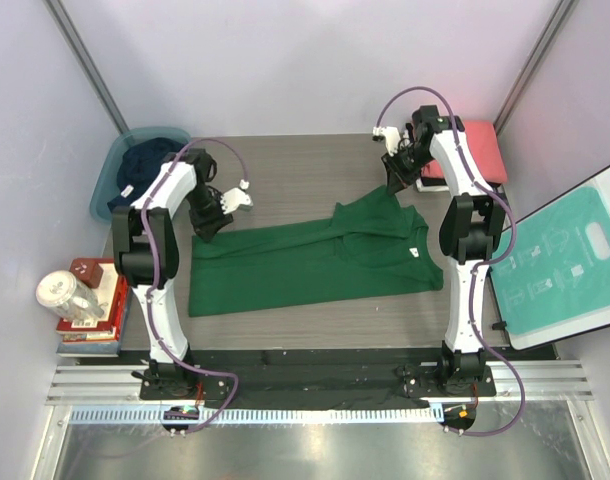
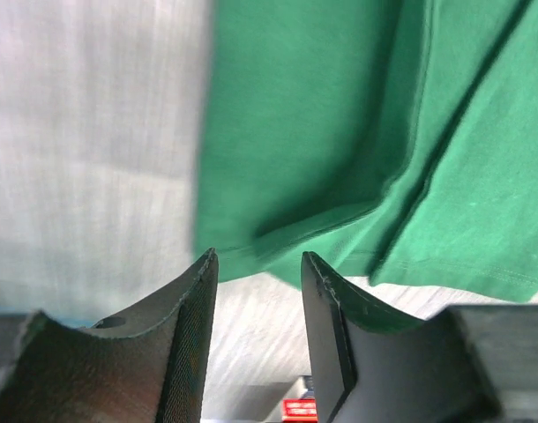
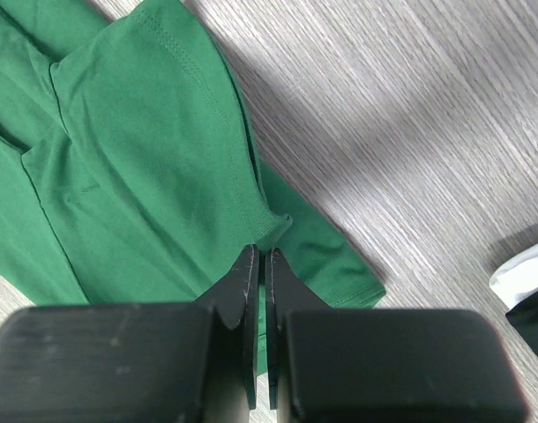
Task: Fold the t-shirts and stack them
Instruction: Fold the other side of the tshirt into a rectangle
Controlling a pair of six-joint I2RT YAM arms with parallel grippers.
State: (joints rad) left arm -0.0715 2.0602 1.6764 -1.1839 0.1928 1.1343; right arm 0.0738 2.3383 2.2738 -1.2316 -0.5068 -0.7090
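The dark green t-shirt (image 1: pixel 315 258) lies spread across the middle of the table, its right part folded over itself. My left gripper (image 1: pixel 213 222) hovers at the shirt's upper left corner. In the left wrist view it (image 2: pixel 258 256) is open, with bare table between its fingers and the green hem (image 2: pixel 278 256) just beyond the tips. My right gripper (image 1: pixel 395 183) is at the shirt's far right. Its jaws (image 3: pixel 262 251) are shut on a pinch of the green t-shirt (image 3: pixel 154 167) near the collar. A navy t-shirt (image 1: pixel 145 165) lies in the tub. A folded coral-red t-shirt (image 1: pixel 480 150) sits at the back right.
The teal tub (image 1: pixel 107 190) stands at the back left. A stack of books with a jar (image 1: pixel 85 300) sits off the table's left side. The teal-and-white board (image 1: pixel 565 260) leans at the right. A white and black edge (image 3: pixel 526 278) shows in the right wrist view.
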